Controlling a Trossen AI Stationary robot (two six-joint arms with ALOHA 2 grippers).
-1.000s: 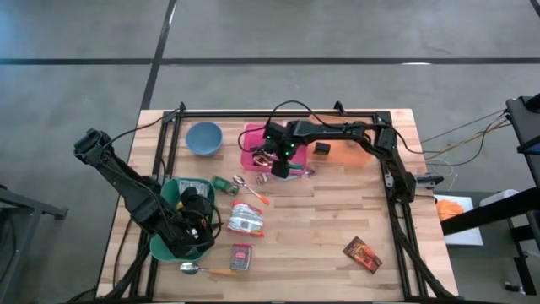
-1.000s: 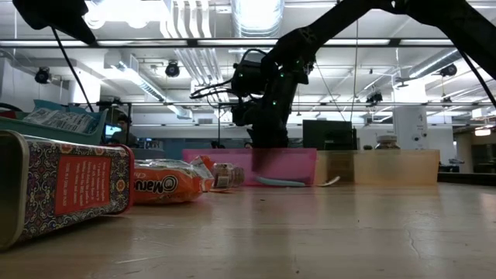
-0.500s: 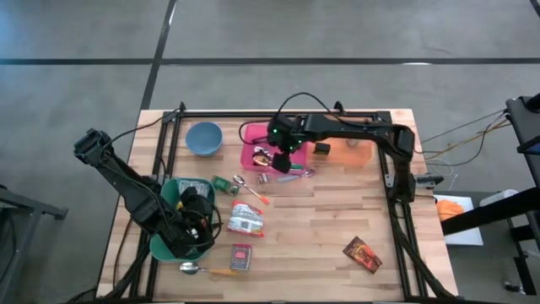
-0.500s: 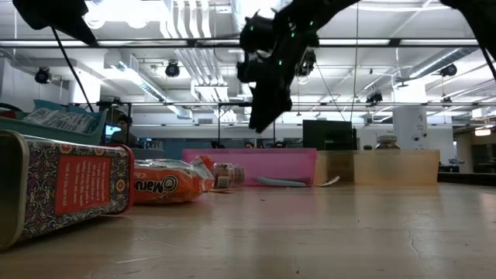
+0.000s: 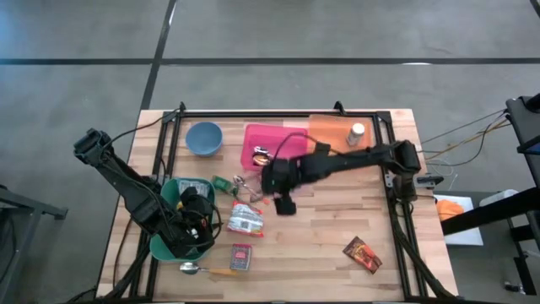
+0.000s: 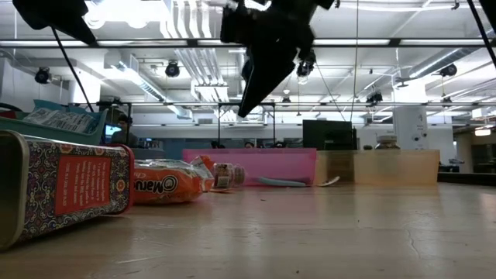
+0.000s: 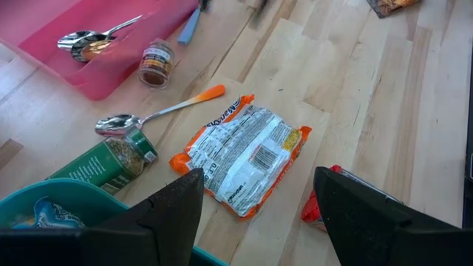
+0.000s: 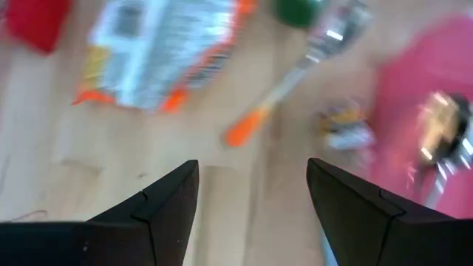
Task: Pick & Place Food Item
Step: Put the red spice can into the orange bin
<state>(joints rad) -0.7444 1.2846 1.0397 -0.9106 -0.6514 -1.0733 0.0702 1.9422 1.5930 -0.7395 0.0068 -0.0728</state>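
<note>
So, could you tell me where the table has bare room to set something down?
Bare wood lies between the noodle packet and the dark snack packet. It is crowded around the pink tray, spoon and green bowl.

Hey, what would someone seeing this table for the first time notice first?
Probably the bright pink tray at the table's far edge, with a spoon inside. Next, the orange noodle packet near the middle, beside the teal bowl where the left arm rests. The right end effector hangs open and empty above the table's centre.
</note>
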